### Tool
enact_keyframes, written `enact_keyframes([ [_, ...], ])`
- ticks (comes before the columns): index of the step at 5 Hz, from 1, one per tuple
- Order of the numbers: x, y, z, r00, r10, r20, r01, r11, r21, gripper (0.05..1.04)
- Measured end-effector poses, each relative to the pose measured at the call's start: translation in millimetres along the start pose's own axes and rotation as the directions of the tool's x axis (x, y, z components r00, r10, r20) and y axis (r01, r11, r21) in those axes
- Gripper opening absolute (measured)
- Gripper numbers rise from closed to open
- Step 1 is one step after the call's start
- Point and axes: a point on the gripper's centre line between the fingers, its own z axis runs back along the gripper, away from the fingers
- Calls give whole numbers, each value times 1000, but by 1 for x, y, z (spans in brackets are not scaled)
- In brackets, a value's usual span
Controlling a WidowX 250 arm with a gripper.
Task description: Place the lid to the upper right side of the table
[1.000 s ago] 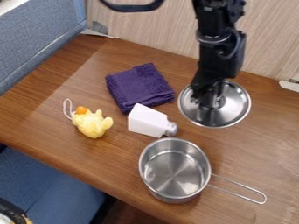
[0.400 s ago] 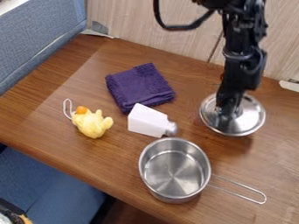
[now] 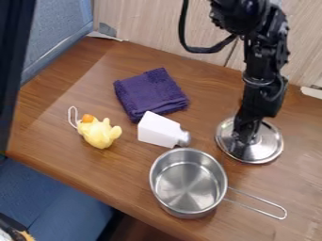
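Observation:
My gripper hangs down at the right side of the wooden table, shut on the knob of the lid. The round, shiny metal lid lies level under it, at or just above the tabletop; which of the two I cannot tell. It is up and to the right of the pot, apart from it. The gripper hides the knob and part of the lid's left half.
A steel pot stands at the front, its wire handle pointing right. Left of the lid are a white bottle, a folded purple cloth and a yellow plush toy. A wooden panel borders the back.
The gripper has carried the lid to the right, then down toward the table and the front. A dark upright shape has come in at the left edge. The pot, bottle, cloth and toy have stayed put.

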Motion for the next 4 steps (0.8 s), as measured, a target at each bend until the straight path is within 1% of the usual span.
enact_keyframes([
  [1, 1, 1, -1, 1000, -2, -2, 2, 1000, 5, 356],
  [2, 2, -1, -2, 1000, 0, -11, 0, 1000, 0, 659],
  [3, 1, -5, -2, 1000, -3, -27, 3, 1000, 2, 935],
  [4, 0, -10, 3, 999, -12, -30, 12, 1000, 6, 1007],
])
